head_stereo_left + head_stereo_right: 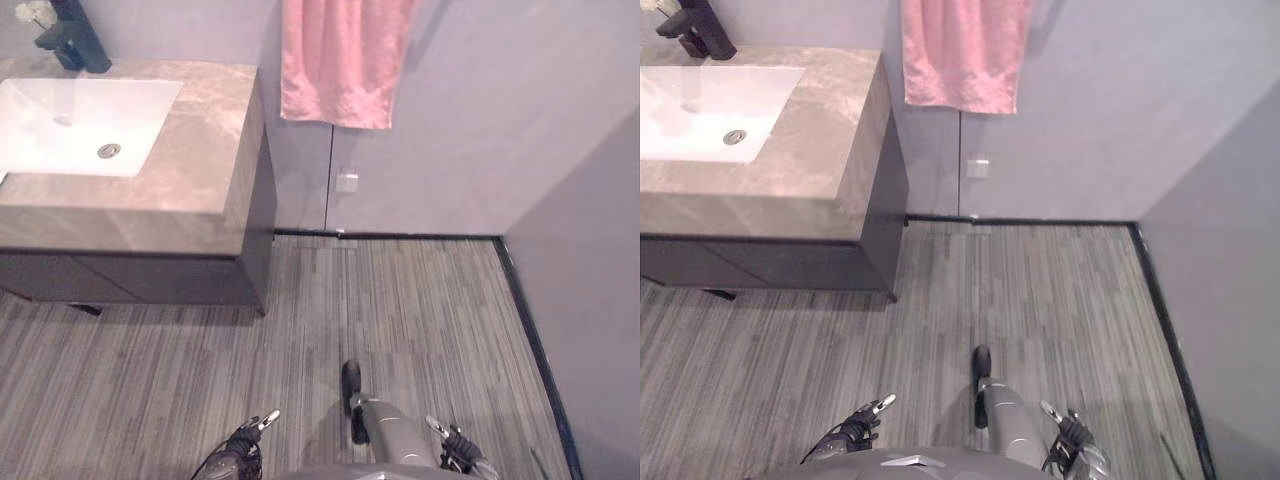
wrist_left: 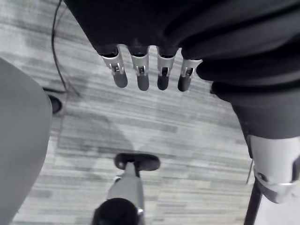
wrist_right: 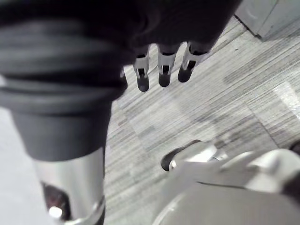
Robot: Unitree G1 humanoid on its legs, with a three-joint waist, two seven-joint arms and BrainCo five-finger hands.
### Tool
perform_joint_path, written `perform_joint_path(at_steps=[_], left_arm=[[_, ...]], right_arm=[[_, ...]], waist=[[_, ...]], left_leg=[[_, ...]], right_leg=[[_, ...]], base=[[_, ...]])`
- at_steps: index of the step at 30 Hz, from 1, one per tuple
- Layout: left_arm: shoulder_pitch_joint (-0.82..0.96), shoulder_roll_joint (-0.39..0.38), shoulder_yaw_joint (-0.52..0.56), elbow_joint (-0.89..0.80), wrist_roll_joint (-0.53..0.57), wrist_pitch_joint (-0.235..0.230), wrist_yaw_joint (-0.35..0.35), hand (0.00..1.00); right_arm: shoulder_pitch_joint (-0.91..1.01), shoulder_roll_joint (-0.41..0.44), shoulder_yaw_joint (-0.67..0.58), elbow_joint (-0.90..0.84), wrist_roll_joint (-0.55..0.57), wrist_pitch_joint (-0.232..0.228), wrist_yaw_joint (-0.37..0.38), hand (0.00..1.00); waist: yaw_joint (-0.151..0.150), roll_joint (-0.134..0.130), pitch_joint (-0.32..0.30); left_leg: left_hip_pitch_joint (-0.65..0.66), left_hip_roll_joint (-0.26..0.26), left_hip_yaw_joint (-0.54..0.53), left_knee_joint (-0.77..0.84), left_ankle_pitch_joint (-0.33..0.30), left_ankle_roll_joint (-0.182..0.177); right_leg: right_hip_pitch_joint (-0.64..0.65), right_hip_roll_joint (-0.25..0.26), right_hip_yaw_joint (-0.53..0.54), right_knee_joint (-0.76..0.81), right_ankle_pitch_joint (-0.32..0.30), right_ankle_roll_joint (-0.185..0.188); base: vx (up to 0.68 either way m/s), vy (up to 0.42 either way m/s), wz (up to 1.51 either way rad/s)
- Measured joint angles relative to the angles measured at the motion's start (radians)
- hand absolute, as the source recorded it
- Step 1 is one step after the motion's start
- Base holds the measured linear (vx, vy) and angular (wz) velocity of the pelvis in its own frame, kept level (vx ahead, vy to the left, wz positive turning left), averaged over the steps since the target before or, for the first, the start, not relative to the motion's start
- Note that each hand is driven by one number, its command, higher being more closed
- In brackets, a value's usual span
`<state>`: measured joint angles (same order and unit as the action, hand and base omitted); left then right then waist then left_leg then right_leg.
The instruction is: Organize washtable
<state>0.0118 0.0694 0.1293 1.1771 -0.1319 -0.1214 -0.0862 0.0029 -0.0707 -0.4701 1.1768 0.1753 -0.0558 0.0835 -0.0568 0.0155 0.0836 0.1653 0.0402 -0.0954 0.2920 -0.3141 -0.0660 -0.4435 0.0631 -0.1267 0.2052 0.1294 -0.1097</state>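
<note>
Well, the washtable sits at about ten o'clock in the head views: a marbled beige-grey top on a dark cabinet set against the grey wall. A white rectangular basin is sunk into the top toward its nine-o'clock side, with a round metal drain near the basin's front edge. Behind the basin, at roughly eleven o'clock, a black faucet stands on the counter. Something small and white shows just beside it at the frame's corner; I cannot tell what it is.

A pink towel hangs on the wall at twelve o'clock, to the three-o'clock side of the washtable. Below the towel a small white wall plate sits above a dark skirting strip. The floor is grey striped planking.

Both hands hang low, well apart from the washtable. The left hand shows at about seven o'clock and the right hand at about five o'clock. In the left wrist view its fingers point straight out in an even row over the floor, relaxed and holding nothing. The right wrist view shows the right hand's fingers the same way — straight, side by side, closed on nothing.
</note>
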Motion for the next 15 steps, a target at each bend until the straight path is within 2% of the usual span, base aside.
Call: perform_joint_path(at_steps=[1, 2, 3, 4, 5, 6, 7, 8, 9, 10, 12, 13, 14, 15], left_arm=[[-0.007, -0.012, 0.020, -0.007, -0.002, -0.001, -0.002, 0.00], [-0.008, -0.019, 0.030, -0.007, -0.005, 0.000, -0.003, 0.00], [-0.007, -0.023, 0.031, -0.012, -0.015, -0.001, -0.004, 0.00], [-0.006, -0.022, 0.028, -0.019, -0.017, -0.006, -0.003, 0.00], [-0.005, -0.021, 0.027, -0.024, -0.018, -0.010, -0.003, 0.00], [-0.004, -0.012, 0.015, -0.044, -0.018, -0.012, -0.001, 0.00], [-0.003, -0.002, 0.006, -0.054, -0.018, -0.021, 0.006, 0.00], [-0.002, 0.001, 0.006, -0.054, -0.018, -0.024, 0.010, 0.00], [0.001, 0.007, 0.007, -0.053, -0.019, -0.030, 0.012, 0.00], [0.002, 0.016, 0.016, -0.056, -0.049, -0.037, 0.027, 0.00], [0.015, 0.013, 0.019, -0.054, -0.058, -0.040, 0.038, 0.00], [0.028, 0.010, 0.018, -0.054, -0.059, -0.043, 0.042, 0.00], [0.045, 0.003, 0.014, -0.046, -0.059, -0.044, 0.049, 0.00], [0.043, 0.011, 0.014, -0.040, -0.068, -0.043, 0.053, 0.00]], right_arm=[[-0.025, 0.003, 0.005, 0.001, 0.000, 0.001, 0.001, 0.00], [-0.032, 0.005, 0.021, -0.007, 0.000, -0.002, 0.003, 0.00], [-0.044, 0.006, 0.078, -0.027, 0.000, -0.004, 0.004, 0.00], [-0.055, 0.006, 0.153, -0.038, 0.000, -0.004, 0.004, 0.00], [-0.066, 0.006, 0.192, -0.040, 0.000, -0.006, 0.004, 0.00], [-0.098, 0.006, 0.253, -0.038, 0.000, -0.007, 0.003, 0.00], [-0.131, 0.006, 0.291, -0.038, 0.000, -0.010, 0.000, 0.00], [-0.147, 0.004, 0.299, -0.038, 0.000, -0.012, -0.002, 0.00], [-0.169, 0.003, 0.299, -0.038, 0.000, -0.019, -0.005, 0.00], [-0.182, 0.001, 0.295, -0.039, 0.001, -0.030, -0.020, 0.00], [-0.175, -0.010, 0.295, -0.041, 0.002, -0.039, -0.040, 0.00], [-0.164, -0.020, 0.298, -0.050, 0.003, -0.047, -0.045, 0.00], [-0.136, -0.039, 0.309, -0.072, 0.003, -0.048, -0.045, 0.00], [-0.116, -0.037, 0.310, -0.075, 0.003, -0.048, -0.048, 0.00]], waist=[[0.003, -0.001, -0.001], [0.003, 0.000, -0.001], [0.007, 0.001, -0.001], [0.015, 0.002, 0.001], [0.019, 0.001, 0.003], [0.046, -0.006, 0.009], [0.072, -0.012, 0.016], [0.077, -0.008, 0.020], [0.079, -0.008, 0.034], [0.083, -0.013, 0.044], [0.091, 0.000, 0.043], [0.092, 0.015, 0.038], [0.092, 0.048, 0.024], [0.089, 0.049, 0.021]], left_leg=[[-0.054, -0.003, 0.003, 0.145, 0.087, 0.006], [-0.088, -0.008, 0.003, 0.236, 0.153, 0.002], [-0.148, -0.016, 0.001, 0.417, 0.322, -0.034], [-0.216, -0.016, 0.016, 0.616, 0.341, -0.055], [-0.254, -0.017, 0.025, 0.703, 0.334, -0.049], [-0.316, -0.015, 0.058, 0.830, 0.285, -0.012], [-0.388, -0.005, 0.095, 0.886, 0.228, 0.015], [-0.425, 0.006, 0.111, 0.887, 0.204, 0.023], [-0.469, 0.024, 0.134, 0.855, 0.161, 0.026], [-0.505, 0.045, 0.177, 0.664, 0.104, 0.017], [-0.497, 0.050, 0.180, 0.294, 0.111, 0.004], [-0.476, 0.047, 0.162, 0.114, 0.180, 0.000], [-0.468, 0.053, 0.122, -0.001, 0.329, 0.003], [-0.469, 0.041, 0.122, 0.016, 0.328, 0.016]], right_leg=[[0.024, 0.016, 0.002, 0.011, -0.037, -0.028], [0.051, 0.021, 0.005, 0.008, -0.055, -0.034], [0.127, 0.028, 0.019, -0.014, -0.091, -0.042], [0.206, 0.042, 0.041, -0.039, -0.118, -0.051], [0.243, 0.047, 0.057, -0.051, -0.128, -0.059], [0.311, 0.055, 0.095, -0.065, -0.145, -0.070], [0.370, 0.053, 0.135, -0.083, -0.159, -0.077], [0.397, 0.052, 0.143, -0.094, -0.164, -0.076], [0.438, 0.044, 0.149, -0.102, -0.179, -0.059], [0.485, 0.021, 0.159, -0.101, -0.221, 0.005], [0.508, 0.010, 0.172, -0.071, -0.269, 0.045], [0.516, 0.010, 0.179, -0.045, -0.311, 0.052], [0.520, 0.028, 0.196, 0.004, -0.375, 0.058], [0.528, 0.016, 0.201, 0.047, -0.423, 0.065]], base=[[0.58, -0.382, -0.17], [0.63, -0.382, -0.24], [0.62, -0.335, -0.29], [0.60, -0.310, -0.33], [0.52, -0.258, -0.58], [0.45, -0.219, -0.77], [0.42, -0.194, -0.80], [0.35, -0.136, -0.56], [0.34, -0.092, -0.31], [0.36, -0.079, -0.30], [0.32, -0.017, -0.34], [0.28, 0.055, -0.44], [0.24, 0.106, -0.32], [0.17, 0.122, -0.09]])
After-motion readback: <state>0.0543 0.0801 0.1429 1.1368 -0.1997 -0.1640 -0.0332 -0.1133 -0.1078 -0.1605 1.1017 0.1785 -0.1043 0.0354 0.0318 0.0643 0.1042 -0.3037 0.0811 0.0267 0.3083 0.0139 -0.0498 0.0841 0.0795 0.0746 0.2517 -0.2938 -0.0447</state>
